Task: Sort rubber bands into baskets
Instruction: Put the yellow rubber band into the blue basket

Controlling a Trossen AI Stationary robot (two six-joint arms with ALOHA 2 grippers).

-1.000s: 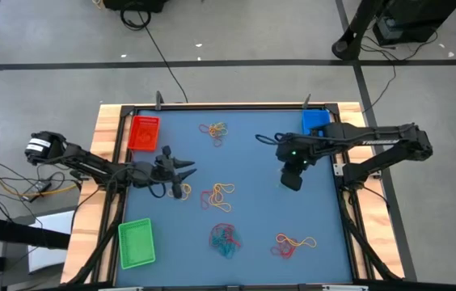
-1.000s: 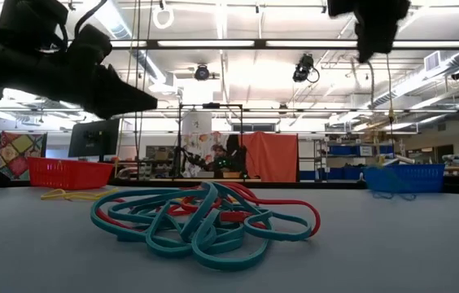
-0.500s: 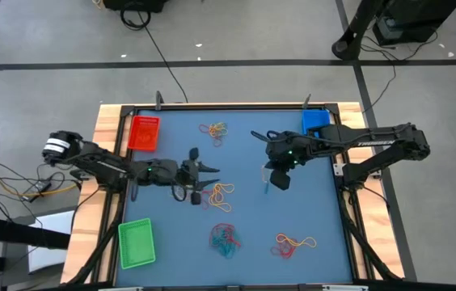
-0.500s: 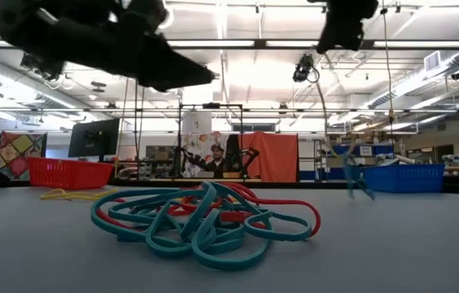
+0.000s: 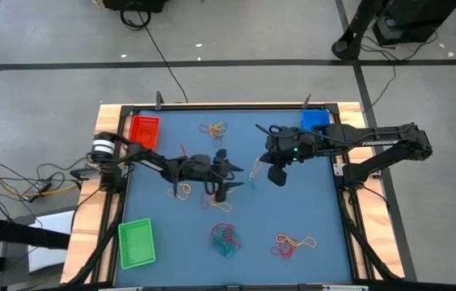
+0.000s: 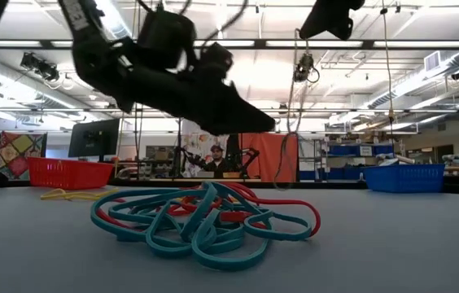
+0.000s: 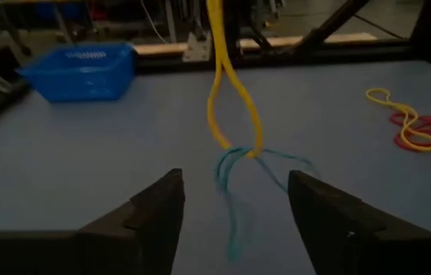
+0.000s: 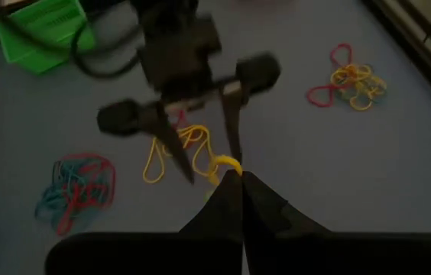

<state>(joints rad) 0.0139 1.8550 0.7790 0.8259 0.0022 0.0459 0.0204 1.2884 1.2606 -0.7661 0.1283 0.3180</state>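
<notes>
Left arm has swung from the left edge toward frame centre since a second ago, and its jaws have spread; right arm edged slightly up and toward centre. Left gripper (image 5: 230, 171) now sits mid-table in the high view, fingers wide apart, nothing between them. Right gripper (image 8: 236, 180) is pinched fully closed on a yellow rubber band (image 7: 231, 107), a thin smooth loop hanging straight down, with a teal band (image 7: 234, 195) knotted through its lower end and trailing limp; the pair dangles just ahead of the left gripper's splayed fingers (image 7: 154, 210), not touching them in the left wrist view. Loose band tangles on the matte blue table (image 5: 309, 202): a teal-and-red clump (image 5: 225, 238) at lower centre, a yellow-and-red tangle (image 5: 293, 242) at lower right, a yellow-orange cluster (image 5: 214, 131) at upper centre, more yellow loops (image 5: 181, 191) under the left arm. Baskets are ribbed plastic rectangles with low walls: red basket (image 5: 144, 132) upper left, blue basket (image 5: 314, 120) upper right, green basket (image 5: 136, 242) lower left. All three baskets look empty.
</notes>
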